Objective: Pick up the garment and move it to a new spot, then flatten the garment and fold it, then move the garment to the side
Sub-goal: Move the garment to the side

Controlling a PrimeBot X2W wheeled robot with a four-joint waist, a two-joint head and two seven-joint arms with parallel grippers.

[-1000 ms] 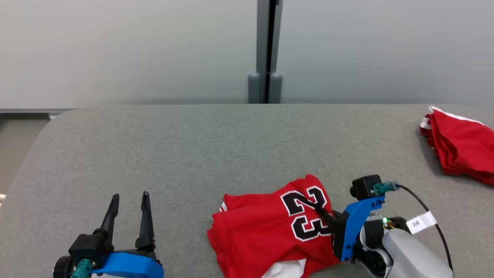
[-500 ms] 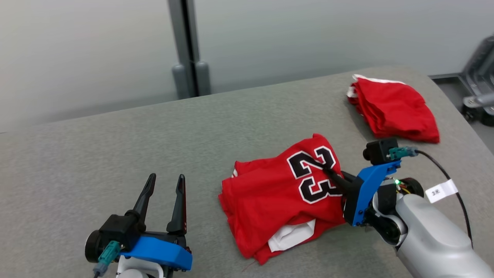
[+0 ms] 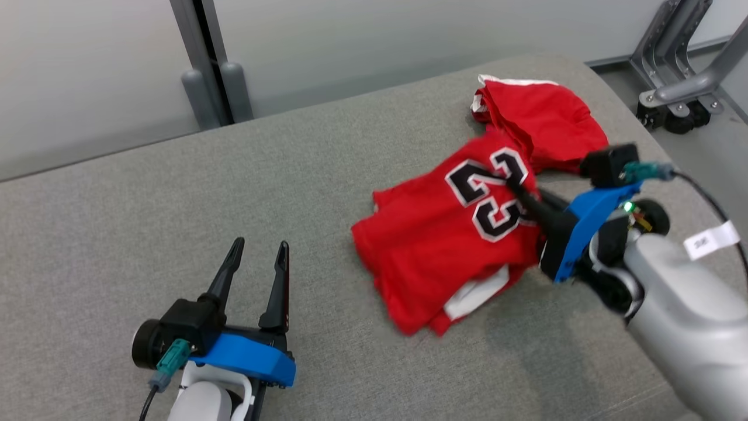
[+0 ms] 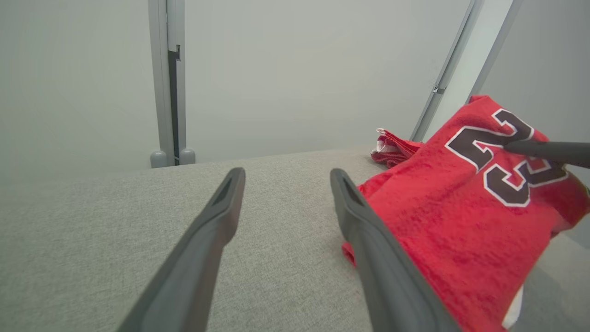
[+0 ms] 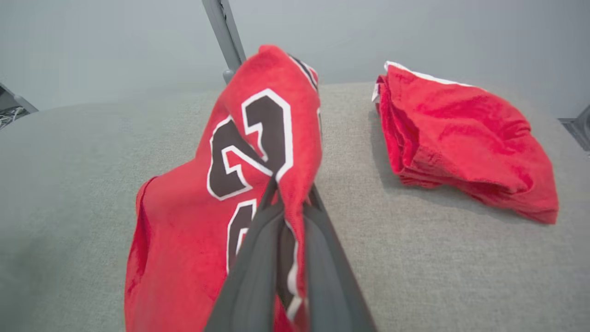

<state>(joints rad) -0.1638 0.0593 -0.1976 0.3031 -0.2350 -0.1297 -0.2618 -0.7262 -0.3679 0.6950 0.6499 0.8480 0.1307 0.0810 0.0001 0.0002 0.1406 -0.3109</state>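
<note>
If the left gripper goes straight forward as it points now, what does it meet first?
It looks free, probably: the left gripper points over grey table; the jersey lies to its right.

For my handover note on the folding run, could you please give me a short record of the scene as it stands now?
surface: grey padded table
held item: red jersey with the number 23, folded, partly lifted
right jaws: shut on the jersey at the number
left jaws: open, empty, over the table to the jersey's left
other item: folded red garment near the table's far right corner
floor: metal stand beyond the table
</note>
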